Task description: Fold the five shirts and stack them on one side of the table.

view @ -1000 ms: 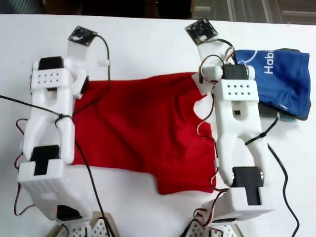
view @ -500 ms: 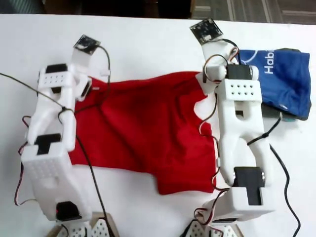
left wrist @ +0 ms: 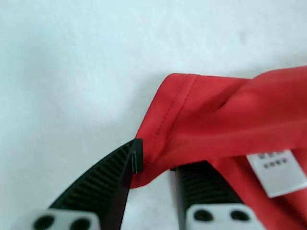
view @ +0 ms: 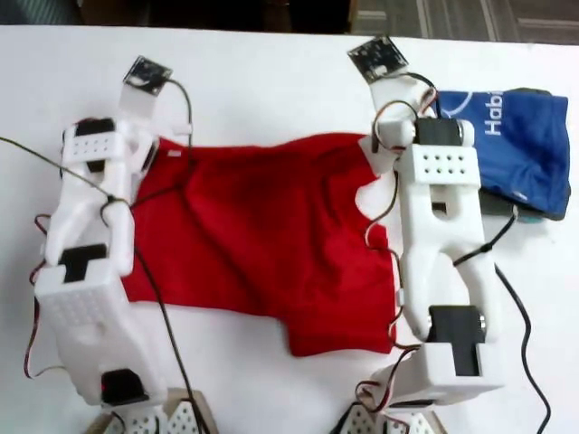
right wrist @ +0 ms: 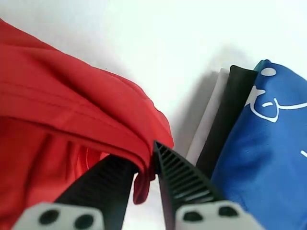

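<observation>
Left wrist view: left claw partly open around red shirt corner; right claw grips shirt. Apparently folding step; next, carry both across evenly.

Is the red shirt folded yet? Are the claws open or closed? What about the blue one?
red shirt, spread out and wrinkly, not folded
left gripper, partly open around the red shirt's corner
right gripper, shut on the red shirt
blue shirt, folded, lying on a black shirt

Bright, even light — soft shadows on the table.
</observation>
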### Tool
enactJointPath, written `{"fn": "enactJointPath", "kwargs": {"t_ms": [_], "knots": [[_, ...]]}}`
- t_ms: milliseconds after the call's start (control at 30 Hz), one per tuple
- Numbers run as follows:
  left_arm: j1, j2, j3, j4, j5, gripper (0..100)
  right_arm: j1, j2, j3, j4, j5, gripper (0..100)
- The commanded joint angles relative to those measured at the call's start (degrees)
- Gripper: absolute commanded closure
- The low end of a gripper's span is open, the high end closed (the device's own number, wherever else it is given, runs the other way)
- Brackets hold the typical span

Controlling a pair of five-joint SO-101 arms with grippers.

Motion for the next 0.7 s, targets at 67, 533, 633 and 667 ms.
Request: {"fn": "enactJointPath", "kwargs": {"t_ms": [67, 533, 633, 667], "knots": [[-0.70, -0.70, -1.89, -0.09, 0.44, 98, 0.66, -2.07, -2.81, 0.31, -0.09, 97.9], [-0.79, -7.56, -2.51, 6.77, 10.81, 97, 0.75, -3.56, -5.01, 0.31, -0.53, 97.9], [-0.70, -12.48, -2.51, 10.29, 10.73, 97, 0.75, -7.25, -8.62, 0.92, -0.53, 97.9], [-0.62, -14.68, -2.51, 11.69, 10.73, 97, 0.57, -8.57, -9.93, 1.54, -0.53, 97.9]]}}
